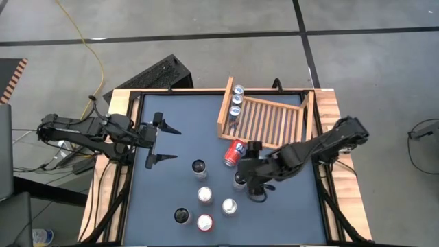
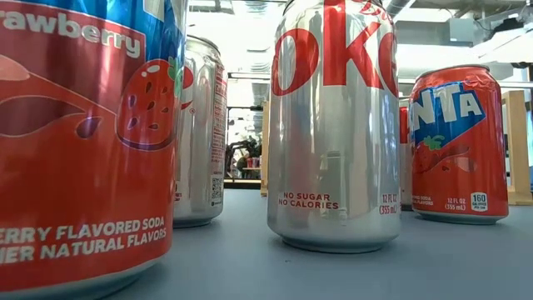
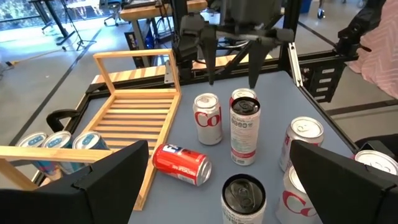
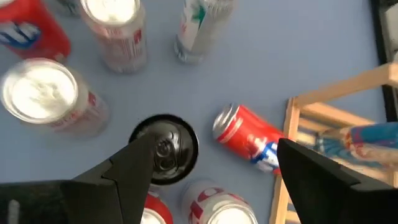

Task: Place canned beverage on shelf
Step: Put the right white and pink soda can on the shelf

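Right gripper (image 1: 248, 186) hovered, jaws spread & empty, over upright cans beside a toppled red can (image 1: 234, 152) near the shelf (image 1: 264, 120). Likely rigid, slick; best pinched mid-body. Left gripper (image 1: 163, 143) waited open.

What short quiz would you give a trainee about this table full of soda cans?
1. True or false: the red can next to the wooden shelf stands upright.
2. Pick one: which arm's gripper hangs over the group of standing cans? A: left. B: right.
3. One word: are the fingers of the left gripper, out at the table's side, open or shut?

Key:
1. False. It lies on its side.
2. B. The right gripper hangs over them, fingers apart, with nothing held.
3. Open.
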`<state>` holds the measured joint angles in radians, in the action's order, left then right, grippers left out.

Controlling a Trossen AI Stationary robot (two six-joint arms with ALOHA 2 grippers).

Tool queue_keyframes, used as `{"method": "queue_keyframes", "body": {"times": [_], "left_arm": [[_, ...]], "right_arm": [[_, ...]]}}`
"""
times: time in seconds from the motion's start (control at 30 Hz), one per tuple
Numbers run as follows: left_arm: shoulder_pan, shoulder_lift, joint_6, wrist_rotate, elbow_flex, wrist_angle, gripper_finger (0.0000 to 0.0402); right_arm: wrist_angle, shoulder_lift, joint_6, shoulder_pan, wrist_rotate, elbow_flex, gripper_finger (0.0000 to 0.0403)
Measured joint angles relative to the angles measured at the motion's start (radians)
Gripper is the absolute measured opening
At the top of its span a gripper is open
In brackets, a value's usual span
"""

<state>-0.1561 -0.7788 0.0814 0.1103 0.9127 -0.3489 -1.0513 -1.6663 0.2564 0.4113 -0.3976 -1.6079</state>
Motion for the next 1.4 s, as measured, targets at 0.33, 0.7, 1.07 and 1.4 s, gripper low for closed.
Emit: {"method": "queue_keyframes", "body": {"times": [0.33, 0.7, 1.07, 1.4], "left_arm": [[0.000, 0.000, 0.000, 0.001, 0.000, -0.018, 0.0380], [0.000, 0.000, -0.003, 0.001, 0.000, -0.027, 0.0380], [0.000, 0.000, -0.008, 0.002, 0.000, -0.028, 0.0380], [0.000, 0.000, -0.007, 0.002, 0.000, -0.028, 0.0380]], "right_arm": [[-0.006, -0.057, 0.067, -0.025, 0.168, -0.024, 0.0315], [0.019, -0.081, 0.076, 0.001, 0.173, -0.022, 0.0315], [0.004, -0.122, 0.057, -0.022, 0.190, -0.024, 0.0315], [0.020, -0.122, 0.034, -0.030, 0.191, 0.000, 0.0310]]}}
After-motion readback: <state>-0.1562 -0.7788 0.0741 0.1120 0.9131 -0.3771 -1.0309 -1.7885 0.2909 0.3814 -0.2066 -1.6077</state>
